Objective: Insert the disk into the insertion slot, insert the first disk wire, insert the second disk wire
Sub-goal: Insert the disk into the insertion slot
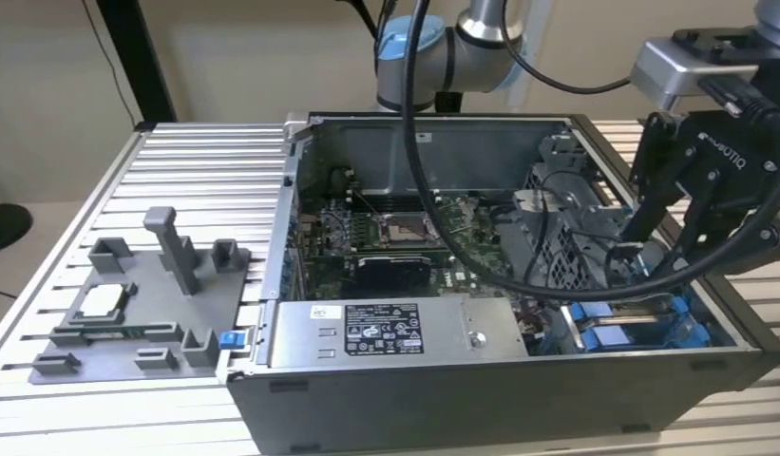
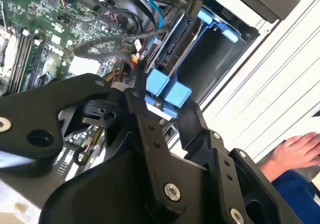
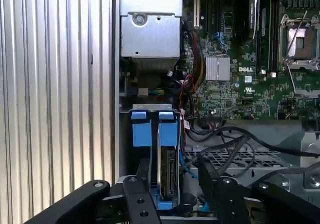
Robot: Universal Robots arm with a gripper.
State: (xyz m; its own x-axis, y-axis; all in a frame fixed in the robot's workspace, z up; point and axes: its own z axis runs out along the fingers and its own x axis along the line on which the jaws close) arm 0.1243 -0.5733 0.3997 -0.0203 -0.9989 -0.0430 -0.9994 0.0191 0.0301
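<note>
Disk (image 3: pixel 169 169) stands edgewise in the slot (image 3: pixel 140 134). Fingers (image 3: pixel 212 184) are spread wide either side of it, holding nothing. Disk insertion appears in hand; seating calls for a straight push.

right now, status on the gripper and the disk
Gripper low over the insertion slot. Disk upright in the slot. Black cables close beside it.
</note>
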